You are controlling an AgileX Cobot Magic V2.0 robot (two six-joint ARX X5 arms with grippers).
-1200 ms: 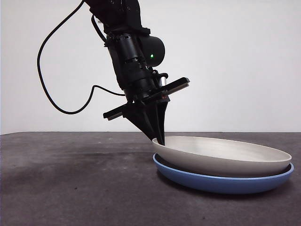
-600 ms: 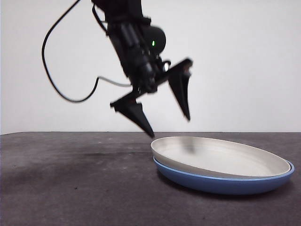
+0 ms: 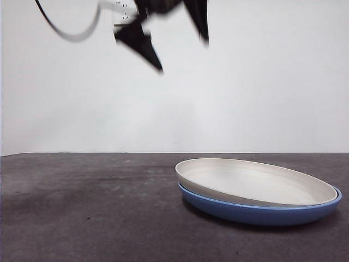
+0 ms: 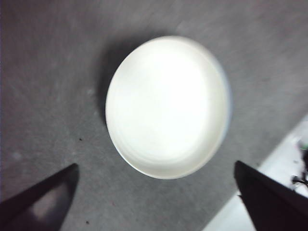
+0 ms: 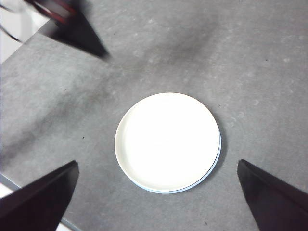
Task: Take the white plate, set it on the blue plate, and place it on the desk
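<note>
The white plate [image 3: 256, 180] lies nested in the blue plate [image 3: 262, 214] on the desk [image 3: 82, 207], right of centre. High above the plates' left edge, my left gripper [image 3: 184, 55] hangs open and empty, blurred at the top of the front view. Its wrist view looks down on the white plate [image 4: 166, 106] between wide-apart jaws [image 4: 154, 165]. My right gripper [image 5: 158, 163] is open and empty too, far above the white plate [image 5: 167, 139], where a thin blue plate rim [image 5: 210, 177] shows. It is out of the front view.
A plain white wall stands behind the desk. One dark finger [image 5: 79, 33] of the left gripper shows in the right wrist view, off to one side of the plates. A pale edge of the desk [image 4: 269, 178] appears in the left wrist view.
The left gripper let go of the white plate's left rim, opened, and rose steeply toward the top of the view. The white plate settled at a tilt into the blue plate.
</note>
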